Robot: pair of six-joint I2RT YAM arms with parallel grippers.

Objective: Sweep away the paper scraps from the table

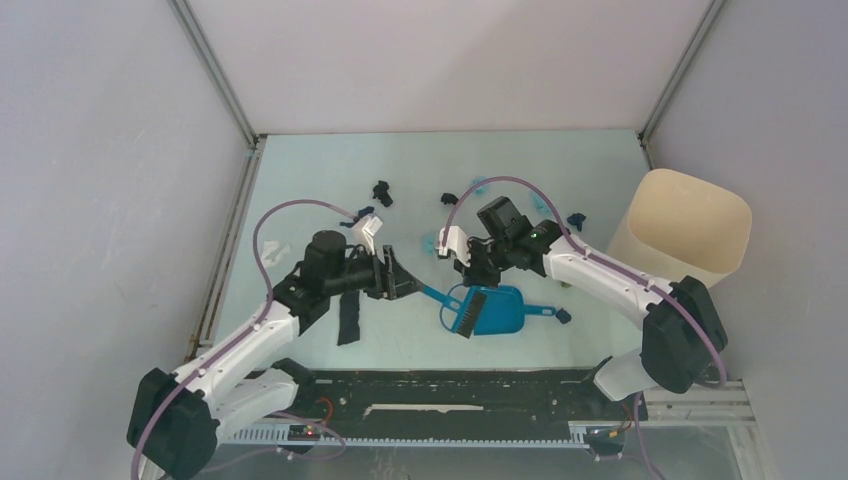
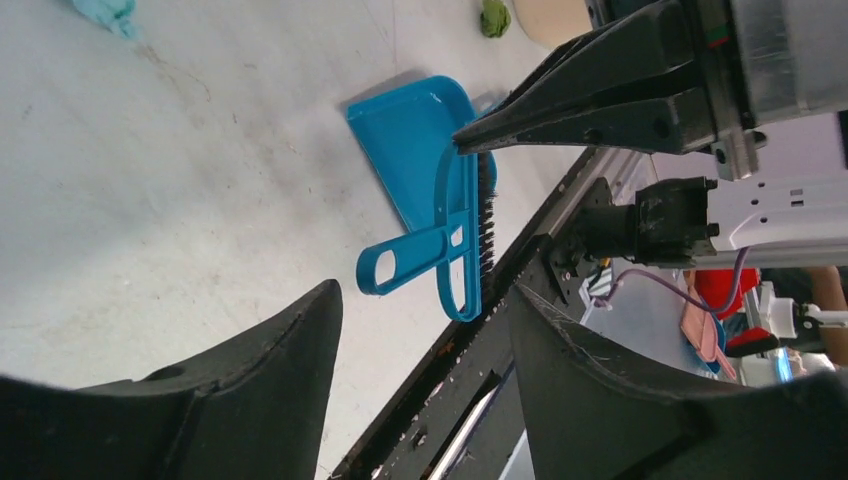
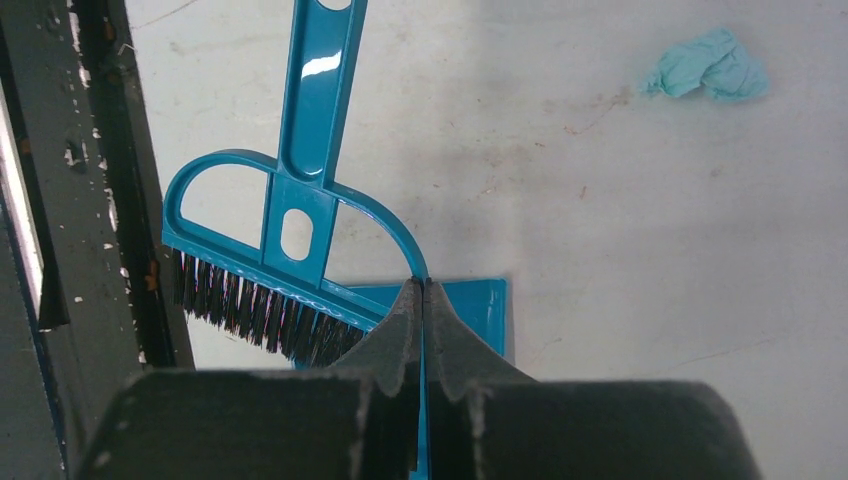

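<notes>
The right gripper (image 3: 424, 285) pinches the brush (image 3: 300, 190) frame above the dustpan (image 1: 500, 312). The left gripper (image 2: 425, 300), spread, should centre on the handle (image 2: 400, 262) before closing. Scraps (image 1: 381, 192) dot the tabletop's (image 1: 560, 160) far half.

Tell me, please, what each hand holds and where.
Right hand pinches a thin blue edge where brush head meets dustpan; which one, I cannot tell. Left hand: nothing.

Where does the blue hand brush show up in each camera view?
Top external: hand brush at centre, between the two arms, against the left edge of the dustpan.
Left wrist: hand brush at centre, along the lower-right edge of the dustpan.
Right wrist: hand brush left of centre, handle pointing up, bristles at lower left, dustpan to its lower right.
Shared landmark: the blue dustpan.
</notes>
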